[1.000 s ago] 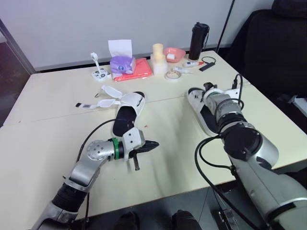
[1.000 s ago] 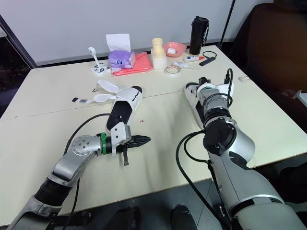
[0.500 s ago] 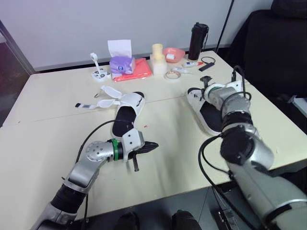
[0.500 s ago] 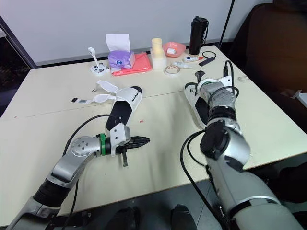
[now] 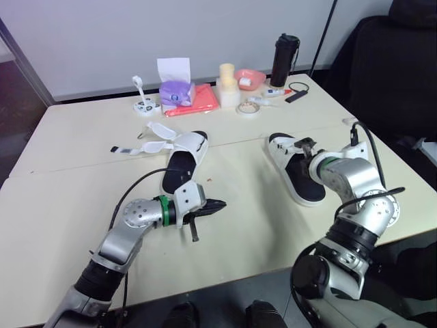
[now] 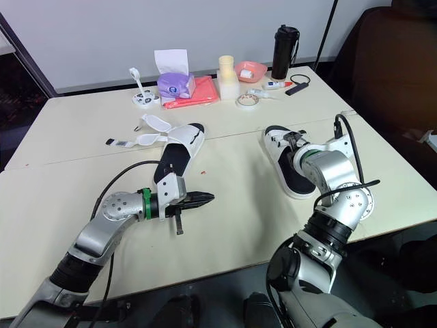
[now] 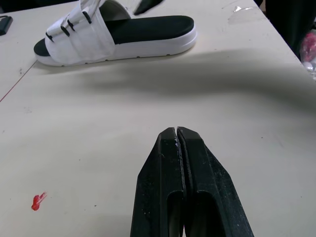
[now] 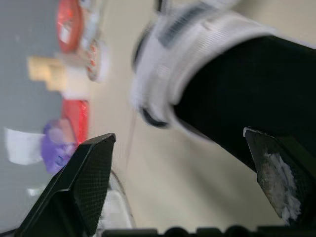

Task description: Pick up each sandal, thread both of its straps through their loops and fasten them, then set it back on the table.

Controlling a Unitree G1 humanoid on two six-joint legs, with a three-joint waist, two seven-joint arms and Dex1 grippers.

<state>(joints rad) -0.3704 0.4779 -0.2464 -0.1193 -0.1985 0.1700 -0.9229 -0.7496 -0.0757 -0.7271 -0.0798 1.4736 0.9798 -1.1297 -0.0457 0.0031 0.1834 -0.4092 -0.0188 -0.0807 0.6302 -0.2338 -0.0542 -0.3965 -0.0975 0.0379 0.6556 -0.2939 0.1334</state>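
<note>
Left gripper lies low over the table, near the front edge and left of centre. Its wrist view shows the jaws pressed together, only a hairline seam between them, holding nothing. A red speck sits on the table just beside it.

Unfastened sandal lies just beyond that gripper, mid-table. Its loose straps trail toward the left edge; the strap ends are too small to read.

Fastened sandal lies toward the right edge, sole down. The left wrist view shows its white band closed across the footbed, which the head views leave unclear.

Right gripper is at that sandal's middle, over the footbed behind the band. In the head views its fingers are tiny and merge with the sandal. The right wrist view is smeared but shows the jaws spread wide, the black footbed between them and the heel cut off. Cannot tell if a finger touches it; nothing is pinched.

Far edge: tissue pack, red cloth, tape roll, pink bowl, black bottle.
</note>
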